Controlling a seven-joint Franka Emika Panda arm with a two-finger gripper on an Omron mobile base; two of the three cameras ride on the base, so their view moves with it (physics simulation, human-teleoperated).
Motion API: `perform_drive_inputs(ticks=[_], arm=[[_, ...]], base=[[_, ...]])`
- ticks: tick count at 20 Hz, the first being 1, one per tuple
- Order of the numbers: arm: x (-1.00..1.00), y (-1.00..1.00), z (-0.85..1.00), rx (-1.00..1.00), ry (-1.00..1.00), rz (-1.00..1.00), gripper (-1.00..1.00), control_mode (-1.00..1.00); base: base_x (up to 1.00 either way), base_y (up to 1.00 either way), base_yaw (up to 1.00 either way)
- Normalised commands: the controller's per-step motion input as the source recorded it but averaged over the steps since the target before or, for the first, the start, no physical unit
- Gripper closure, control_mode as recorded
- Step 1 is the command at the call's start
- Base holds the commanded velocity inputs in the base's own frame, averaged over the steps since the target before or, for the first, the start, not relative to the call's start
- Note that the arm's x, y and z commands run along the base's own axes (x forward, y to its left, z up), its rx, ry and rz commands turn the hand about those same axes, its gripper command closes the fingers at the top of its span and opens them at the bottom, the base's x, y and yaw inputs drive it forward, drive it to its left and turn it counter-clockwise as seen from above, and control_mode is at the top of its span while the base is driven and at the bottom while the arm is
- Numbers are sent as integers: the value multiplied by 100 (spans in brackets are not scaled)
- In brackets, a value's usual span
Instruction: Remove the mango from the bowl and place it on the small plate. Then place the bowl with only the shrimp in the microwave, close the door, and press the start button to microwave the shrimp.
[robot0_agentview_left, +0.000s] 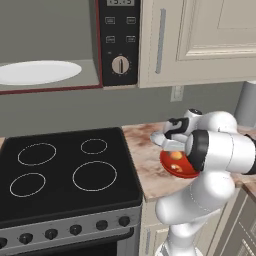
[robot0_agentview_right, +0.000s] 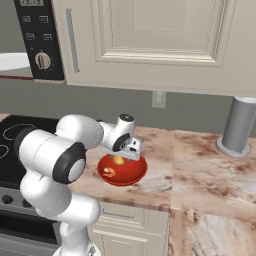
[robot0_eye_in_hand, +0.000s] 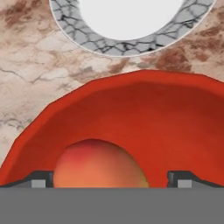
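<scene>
I have the tool (robot0_agentview_right: 131, 150) hanging just above the bowl (robot0_agentview_right: 122, 172), jaws spread wide and holding nothing. In the hand view its two dark fingertips (robot0_eye_in_hand: 40, 179) stand on either side of the mango (robot0_eye_in_hand: 98, 164), which lies between them inside the red wall of the bowl (robot0_eye_in_hand: 175, 127). The bowl sits on the marble table (robot0_agentview_right: 200, 170) near its front edge, just right of the stove (robot0_agentview_left: 65, 170). The shrimp (robot0_agentview_right: 108, 173) lies in the same bowl, toward the stove side, apart from the mango (robot0_agentview_right: 118, 160). The small plate (robot0_eye_in_hand: 127, 26) rests on the table just beyond the bowl's far rim.

I judge the mango to be light, rounded and smooth-skinned, so it could squirt out of a pinch set too high or too low. I would take it across its widest girth, jaws level, and close gently; it looks firm enough, though real fruit would bruise. The bowl looks glossy and may slide if I nudge its wall. The microwave (robot0_agentview_left: 50, 45) stands open above the stove, its white disc (robot0_agentview_left: 37, 72) bare.
</scene>
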Motion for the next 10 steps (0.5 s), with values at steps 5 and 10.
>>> perform_drive_inputs(ticks=[5, 10], arm=[[-8, 0, -24, -1, 0, 0, 100, -100], [-32, 0, -18, 0, 0, 0, 100, -100]], base=[[0, 0, 0], [0, 0, 0]])
